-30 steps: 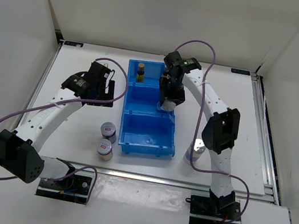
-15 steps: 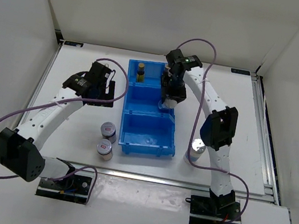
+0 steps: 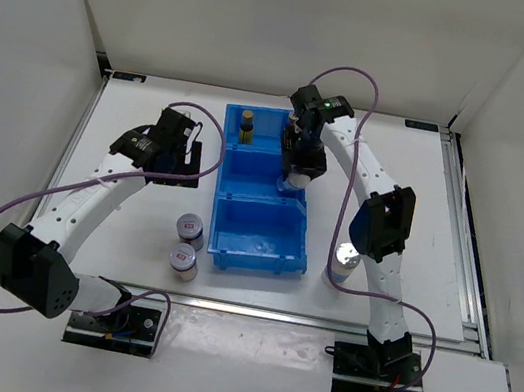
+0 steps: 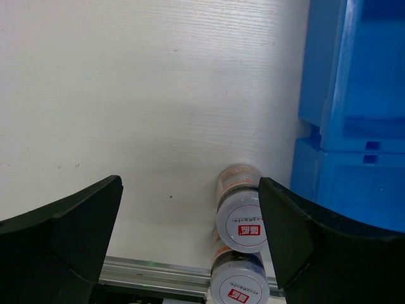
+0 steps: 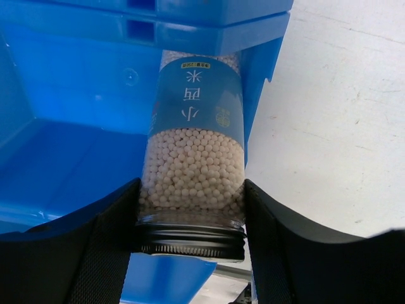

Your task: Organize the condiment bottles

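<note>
My right gripper [image 3: 297, 170] is shut on a tall cylinder jar of white beads [image 5: 193, 158] with a blue label, held at the right wall of the blue bin's middle compartment; its fingers clamp it just under the lid [image 5: 190, 234]. A second silver-lidded cylinder [image 3: 344, 258] stands on the table right of the bin. One amber bottle [image 3: 246, 124] stands in the far compartment; the other is hidden. Two short red-marked jars [image 3: 191, 229] [image 3: 182, 260] stand left of the bin, also in the left wrist view [image 4: 243, 221] [image 4: 239, 286]. My left gripper [image 4: 190, 190] is open and empty above the table, the nearer jar by its right finger.
The blue three-compartment bin [image 3: 255, 248] lies mid-table, its near compartment holding nothing; its side wall shows in the left wrist view [image 4: 361, 126] and its floor in the right wrist view [image 5: 63, 164]. The table's metal front rail [image 4: 158, 273] runs just past the short jars.
My right gripper has shifted slightly toward the far side with the bead jar. The right arm's elbow stayed beside the silver-lidded cylinder on the table. The left arm has not moved.
</note>
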`<state>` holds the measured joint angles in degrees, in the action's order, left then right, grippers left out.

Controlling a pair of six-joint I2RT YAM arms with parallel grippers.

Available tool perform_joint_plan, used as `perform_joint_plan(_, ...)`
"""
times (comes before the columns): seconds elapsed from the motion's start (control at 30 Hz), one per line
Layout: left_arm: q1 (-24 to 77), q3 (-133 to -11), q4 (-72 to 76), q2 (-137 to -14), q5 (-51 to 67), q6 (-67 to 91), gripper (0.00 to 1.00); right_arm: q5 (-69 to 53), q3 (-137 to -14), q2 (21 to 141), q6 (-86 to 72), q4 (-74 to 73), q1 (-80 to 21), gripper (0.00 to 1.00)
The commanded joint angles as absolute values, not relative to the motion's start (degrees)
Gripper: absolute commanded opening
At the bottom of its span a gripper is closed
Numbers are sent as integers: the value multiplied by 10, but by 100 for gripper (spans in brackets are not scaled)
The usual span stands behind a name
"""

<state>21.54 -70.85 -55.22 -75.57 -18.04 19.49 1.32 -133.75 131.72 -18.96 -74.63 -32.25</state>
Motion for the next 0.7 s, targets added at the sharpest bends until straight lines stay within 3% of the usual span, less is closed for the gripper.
perform_joint_plan(0.0,214,-718,-545,-751,-189,191,100,27,-1372,1320,-183,-726,-319,67)
perform_joint_plan(0.13,214,-718,-545,-751,-189,191,100,39,-1377,1320,-183,-708,-319,79)
perform_joint_plan(0.3,214,-718,-545,-751,-189,191,100,45,-1377,1300,-188,-687,-319,86)
perform_joint_plan(0.67,214,-718,-545,-751,-189,191,100,79,-1271,1204,-193,-658,-319,87)
